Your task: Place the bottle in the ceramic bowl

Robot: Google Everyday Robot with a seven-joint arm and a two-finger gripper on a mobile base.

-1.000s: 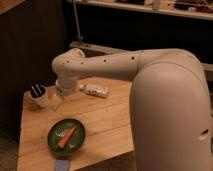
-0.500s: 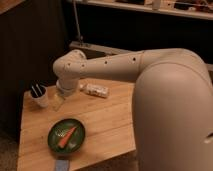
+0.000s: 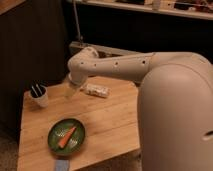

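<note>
The end effector is hanging off a smooth white arm, just left of the bottle; its opening I cannot tell. The slim, whitish, speckled bottle is lying sideways on the wooden counter. The glossy round green bowl is sitting apart, in front of the bottle.

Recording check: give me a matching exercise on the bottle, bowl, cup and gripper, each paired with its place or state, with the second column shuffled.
1. bottle
2. bowl
3. cup
4. gripper

A. holds dark sticks
B. lies on its side, outside the bowl
C. holds an orange piece
D. hangs between cup and bottle

Pairs: 1-B, 2-C, 3-A, 4-D.
</note>
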